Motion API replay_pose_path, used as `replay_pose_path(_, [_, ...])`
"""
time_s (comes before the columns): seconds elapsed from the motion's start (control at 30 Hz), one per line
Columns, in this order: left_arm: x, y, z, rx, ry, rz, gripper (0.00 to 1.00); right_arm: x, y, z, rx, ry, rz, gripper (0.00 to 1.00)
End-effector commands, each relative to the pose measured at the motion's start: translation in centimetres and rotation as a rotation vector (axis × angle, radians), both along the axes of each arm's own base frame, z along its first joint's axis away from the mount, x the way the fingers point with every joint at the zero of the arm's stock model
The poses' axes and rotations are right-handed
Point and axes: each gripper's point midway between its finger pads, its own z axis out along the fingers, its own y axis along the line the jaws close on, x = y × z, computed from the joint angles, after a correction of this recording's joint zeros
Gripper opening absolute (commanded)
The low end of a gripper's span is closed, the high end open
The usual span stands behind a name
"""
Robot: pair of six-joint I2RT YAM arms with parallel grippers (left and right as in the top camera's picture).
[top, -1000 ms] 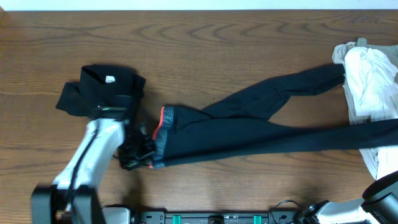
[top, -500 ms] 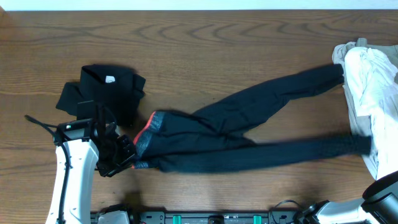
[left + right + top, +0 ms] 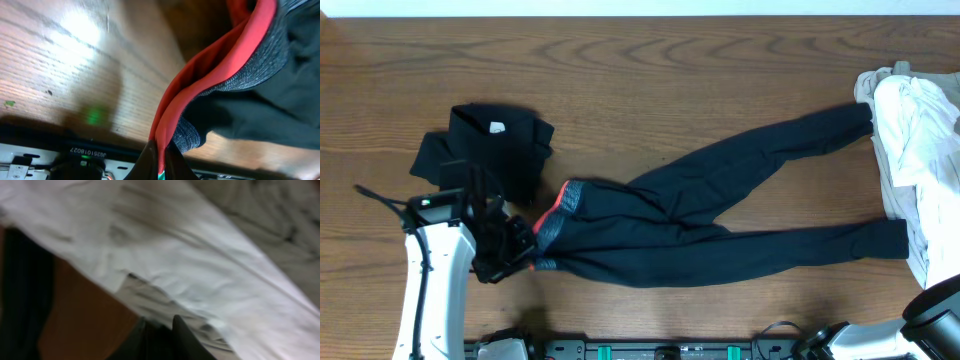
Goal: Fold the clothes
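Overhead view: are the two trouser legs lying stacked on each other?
No, the legs of the trousers splay apart in a V, with bare table between them near the white garments.

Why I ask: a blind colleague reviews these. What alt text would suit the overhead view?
Long dark trousers lie spread across a wooden table, legs splayed apart toward a pale heap of garments at the picture's right edge. The left claw is shut on their orange-red waistband, beside a black shirt.
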Motion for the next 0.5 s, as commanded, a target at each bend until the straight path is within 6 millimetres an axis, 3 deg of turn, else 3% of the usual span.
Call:
replay_pose_path(0.0, [2.0,1.5,2.1,0.029,-0.083,0.053,0.06,2.3,2.9,0.4,0.067,-0.069,0.118,0.18])
replay_pose_path(0.1, [2.2,2.4,2.9,0.033,-0.093,0.095,0.06,3.8,5.2,0.5,0.079,-0.078,0.213,0.19])
replay_pose_path(0.33, [0.1,2.1,3.0,0.012,-0.013,0.095,0.05,6.9,8.7,0.8,0.046,-0.095,0.351,0.23])
replay_pose_path(0.43, [0.0,2.1,3.0,0.01,-0.005,0.095,0.15,7.8,9.6,0.9,0.038,-0.109,0.377,0.23])
replay_pose_path(0.47, [0.0,2.1,3.0,0.011,-0.005,0.095,0.27,8.0,9.9,0.8,0.04,-0.108,0.387,0.23])
